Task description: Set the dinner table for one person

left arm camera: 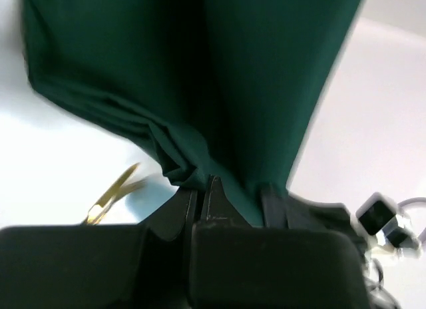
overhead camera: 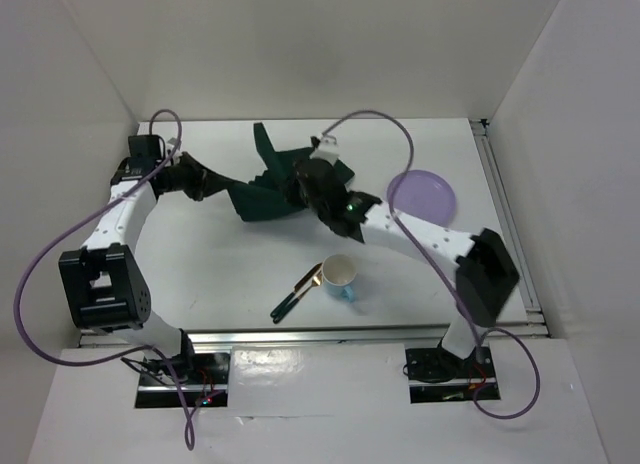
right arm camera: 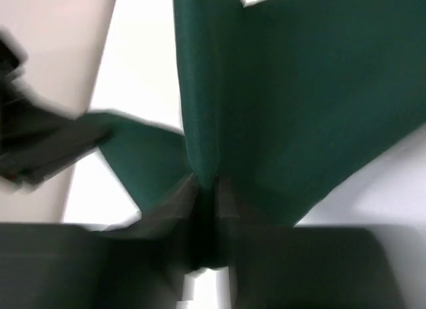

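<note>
The left tool (overhead camera: pixel 208 184) and right tool (overhead camera: pixel 303 184) each pinch the crumpled placemat (overhead camera: pixel 262 196) over the tabletop (overhead camera: pixel 220 274); plate (overhead camera: pixel 421 196), cup (overhead camera: pixel 338 275) and cutlery (overhead camera: pixel 297 292) seem unplaced.

White-shelled left arm (overhead camera: pixel 118 216) and right arm (overhead camera: pixel 425 236) have black joints, looping purple cables (overhead camera: pixel 372 113) (one green light (overhead camera: pixel 352 212)).

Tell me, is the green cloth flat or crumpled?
Crumpled: the green cloth bunches in folds, pinched by the left gripper and right gripper.
</note>
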